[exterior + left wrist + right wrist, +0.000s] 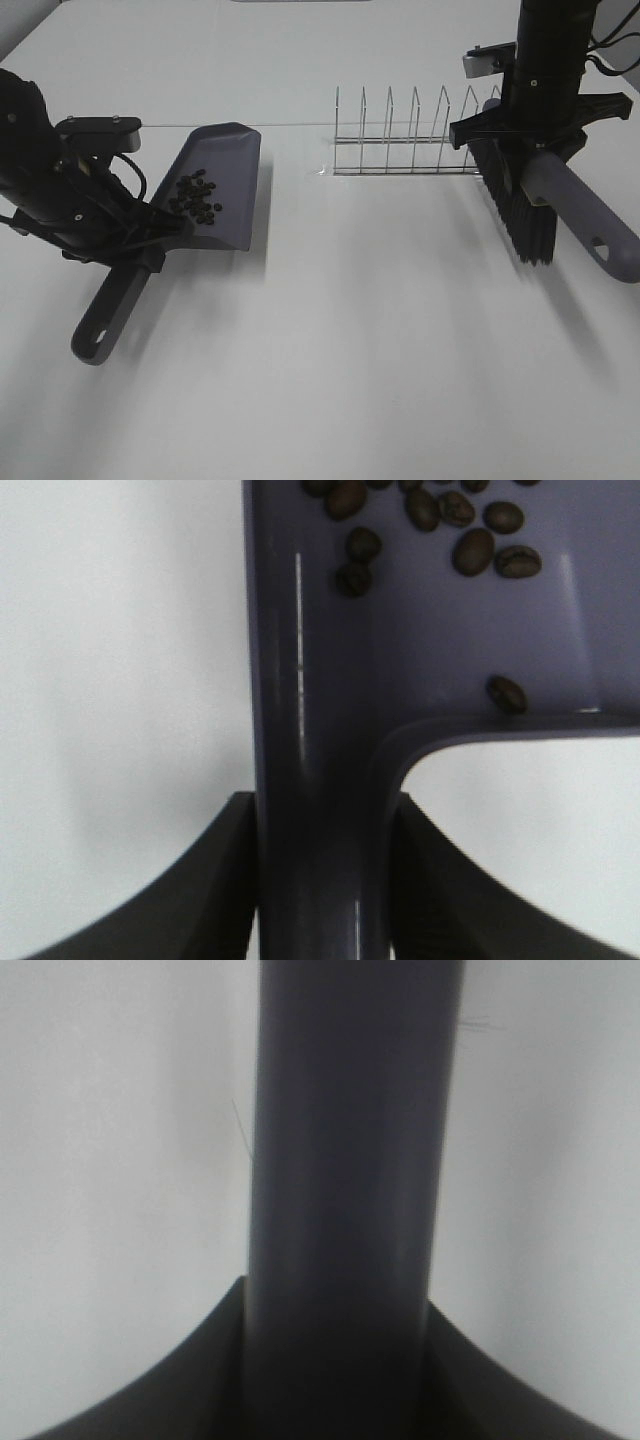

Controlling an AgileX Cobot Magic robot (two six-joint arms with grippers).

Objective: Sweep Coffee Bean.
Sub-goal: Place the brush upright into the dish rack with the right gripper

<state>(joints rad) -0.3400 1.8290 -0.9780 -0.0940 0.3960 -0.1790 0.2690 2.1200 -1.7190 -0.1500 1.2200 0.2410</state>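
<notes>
A grey-purple dustpan (222, 170) lies on the white table at the left, with the coffee beans (196, 197) clustered inside it. My left gripper (140, 245) is shut on the dustpan's handle (310, 880); the left wrist view shows several beans (470, 550) on the pan floor. My right gripper (530, 135) at the right is shut on the grey handle (345, 1190) of a brush (585, 215), whose black bristles (525, 215) hang above the table.
A wire dish rack (415, 135) stands at the back middle, just left of the brush. The white table (360, 340) stretches between the two arms.
</notes>
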